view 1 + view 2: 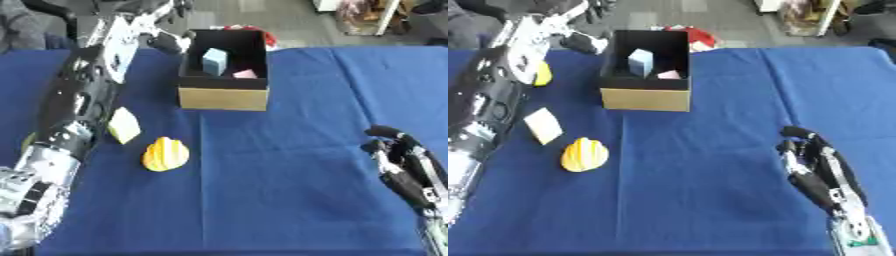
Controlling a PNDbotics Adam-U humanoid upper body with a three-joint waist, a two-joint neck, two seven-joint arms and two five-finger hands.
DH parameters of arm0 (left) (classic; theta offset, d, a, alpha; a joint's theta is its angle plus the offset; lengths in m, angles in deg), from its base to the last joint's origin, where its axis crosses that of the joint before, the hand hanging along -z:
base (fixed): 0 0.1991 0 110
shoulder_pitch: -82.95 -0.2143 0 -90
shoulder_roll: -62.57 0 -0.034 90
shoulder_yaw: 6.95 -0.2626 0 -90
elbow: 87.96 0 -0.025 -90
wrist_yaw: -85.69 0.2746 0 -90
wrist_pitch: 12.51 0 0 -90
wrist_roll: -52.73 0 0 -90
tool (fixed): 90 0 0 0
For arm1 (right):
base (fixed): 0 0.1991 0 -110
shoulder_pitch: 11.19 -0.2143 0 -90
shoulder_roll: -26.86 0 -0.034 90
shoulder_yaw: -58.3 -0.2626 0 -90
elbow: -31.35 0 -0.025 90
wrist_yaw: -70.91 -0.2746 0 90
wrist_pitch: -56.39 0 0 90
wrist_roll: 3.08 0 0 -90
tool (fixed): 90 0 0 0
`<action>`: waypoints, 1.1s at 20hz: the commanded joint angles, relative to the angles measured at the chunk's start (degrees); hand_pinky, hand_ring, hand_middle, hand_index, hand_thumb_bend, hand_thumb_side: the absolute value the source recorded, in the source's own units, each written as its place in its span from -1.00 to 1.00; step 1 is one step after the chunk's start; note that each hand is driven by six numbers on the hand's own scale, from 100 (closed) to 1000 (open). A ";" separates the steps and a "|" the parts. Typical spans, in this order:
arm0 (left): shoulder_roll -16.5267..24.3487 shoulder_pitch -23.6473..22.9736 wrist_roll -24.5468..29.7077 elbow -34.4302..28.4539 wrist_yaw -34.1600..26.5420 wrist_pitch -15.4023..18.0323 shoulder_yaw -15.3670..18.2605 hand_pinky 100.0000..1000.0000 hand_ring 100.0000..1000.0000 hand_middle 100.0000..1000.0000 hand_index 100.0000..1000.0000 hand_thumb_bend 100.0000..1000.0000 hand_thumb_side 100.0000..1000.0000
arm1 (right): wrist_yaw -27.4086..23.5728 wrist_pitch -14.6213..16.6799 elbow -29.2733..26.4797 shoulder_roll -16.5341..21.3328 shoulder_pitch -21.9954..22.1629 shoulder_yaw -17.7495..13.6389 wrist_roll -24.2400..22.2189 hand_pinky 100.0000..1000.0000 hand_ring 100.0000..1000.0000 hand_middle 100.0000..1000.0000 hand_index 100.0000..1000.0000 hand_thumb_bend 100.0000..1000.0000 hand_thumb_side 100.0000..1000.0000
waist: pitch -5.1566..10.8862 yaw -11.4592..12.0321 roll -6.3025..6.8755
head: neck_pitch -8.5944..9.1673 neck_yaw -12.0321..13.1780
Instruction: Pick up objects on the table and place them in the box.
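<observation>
The box has a cardboard front and a black inside, and stands at the far middle of the blue table. A light blue block and a small pink piece lie inside it. My left arm reaches up the left side, and my left hand hovers just outside the box's left wall, open and holding nothing. A pale yellow block and a yellow-orange ribbed object lie on the cloth in front of the box, to the left. A small yellow thing shows behind my left arm. My right hand hovers open at the lower right, fingers roughly level.
A red object lies beyond the box at the table's far edge. The blue cloth stretches bare across the middle and right. The floor and furniture lie past the far edge.
</observation>
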State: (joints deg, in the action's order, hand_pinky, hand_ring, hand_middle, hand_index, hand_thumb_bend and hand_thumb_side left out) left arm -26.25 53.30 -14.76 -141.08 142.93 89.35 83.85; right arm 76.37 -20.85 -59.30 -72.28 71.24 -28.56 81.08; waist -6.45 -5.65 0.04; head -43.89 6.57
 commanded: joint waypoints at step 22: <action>16.90 -18.55 22.93 -10.90 -9.72 13.38 -9.16 0.54 0.35 0.41 0.72 -0.28 0.36 | 1.13 0.08 -0.90 1.95 -0.04 -0.88 0.34 0.46 0.25 0.43 0.56 -1.00 -0.37 | 1.73 1.19 2.17 | -0.23 -0.74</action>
State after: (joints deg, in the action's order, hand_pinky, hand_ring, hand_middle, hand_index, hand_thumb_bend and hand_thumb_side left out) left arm -11.80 34.03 4.46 -150.87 133.37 99.44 74.67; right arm 77.29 -20.88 -59.30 -71.37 71.75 -29.19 81.27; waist -6.35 -4.55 1.33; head -43.89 5.85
